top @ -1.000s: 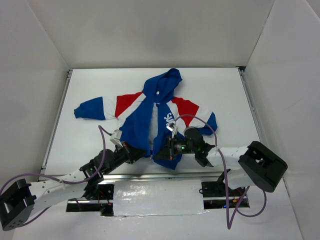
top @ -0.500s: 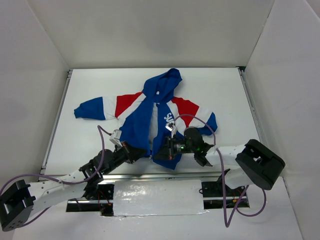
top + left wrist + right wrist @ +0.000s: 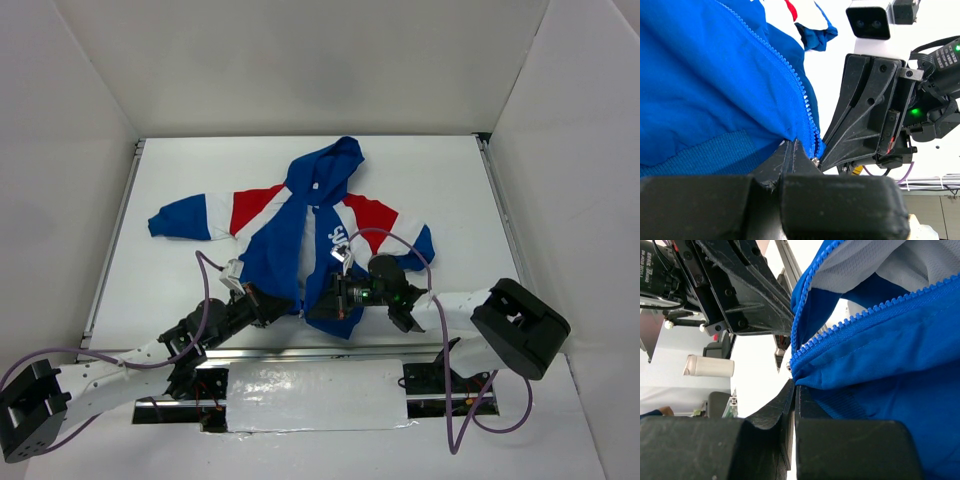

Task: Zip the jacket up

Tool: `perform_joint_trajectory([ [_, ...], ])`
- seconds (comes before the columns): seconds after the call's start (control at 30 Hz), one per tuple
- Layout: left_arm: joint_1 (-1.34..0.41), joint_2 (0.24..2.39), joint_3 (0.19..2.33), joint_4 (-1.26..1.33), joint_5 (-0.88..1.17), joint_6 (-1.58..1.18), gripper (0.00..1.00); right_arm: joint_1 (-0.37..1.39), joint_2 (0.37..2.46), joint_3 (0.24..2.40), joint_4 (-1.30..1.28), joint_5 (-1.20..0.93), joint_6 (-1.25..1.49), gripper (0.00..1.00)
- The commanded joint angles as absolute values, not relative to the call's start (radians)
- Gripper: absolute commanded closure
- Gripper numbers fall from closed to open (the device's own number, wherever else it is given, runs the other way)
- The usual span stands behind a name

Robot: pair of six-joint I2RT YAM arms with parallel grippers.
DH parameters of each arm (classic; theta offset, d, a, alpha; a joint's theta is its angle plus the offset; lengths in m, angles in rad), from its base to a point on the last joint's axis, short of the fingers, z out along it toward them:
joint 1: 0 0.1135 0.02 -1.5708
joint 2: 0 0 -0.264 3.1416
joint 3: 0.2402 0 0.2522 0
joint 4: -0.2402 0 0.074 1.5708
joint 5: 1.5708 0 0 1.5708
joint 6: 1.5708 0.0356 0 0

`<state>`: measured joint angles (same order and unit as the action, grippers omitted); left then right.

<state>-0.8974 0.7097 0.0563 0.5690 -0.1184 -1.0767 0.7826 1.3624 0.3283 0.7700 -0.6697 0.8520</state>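
jacket [image 3: 300, 225] lies open on table [image 3: 450, 180], hood far; left gripper [image 3: 795, 150] and right gripper [image 3: 794, 390] each clamped tight on a hem corner by the zipper [image 3: 790, 80], so I'd align both ends level, hem taut, before seating pin.

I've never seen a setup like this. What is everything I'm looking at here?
jacket: one, blue with red shoulders and white stripes, spread flat mid-table, front open
zipper: one, blue, unzipped, running up the front edges
table: one, white, under the jacket
walls: three, white, around the table
cover: one, shiny white, near edge between the arm bases
cables: two, purple, one looping along each arm
left gripper: one, black, shut on the jacket's bottom zipper corner
right gripper: one, black, shut on the opposite bottom corner
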Motion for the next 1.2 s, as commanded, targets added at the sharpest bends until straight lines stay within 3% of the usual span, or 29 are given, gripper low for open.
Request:
perform_joint_trajectory([
  [0.0, -0.899, 0.704, 0.061, 0.630, -0.094, -1.074, 1.00, 0.772, 1.370, 0.380, 0.824, -0.687, 0.839, 1.00],
  [1.17, -0.899, 0.709, 0.071, 0.561, 0.011, -0.937, 1.00, 0.716, 1.453, 0.408, 0.910, -0.726, 0.919, 1.00],
])
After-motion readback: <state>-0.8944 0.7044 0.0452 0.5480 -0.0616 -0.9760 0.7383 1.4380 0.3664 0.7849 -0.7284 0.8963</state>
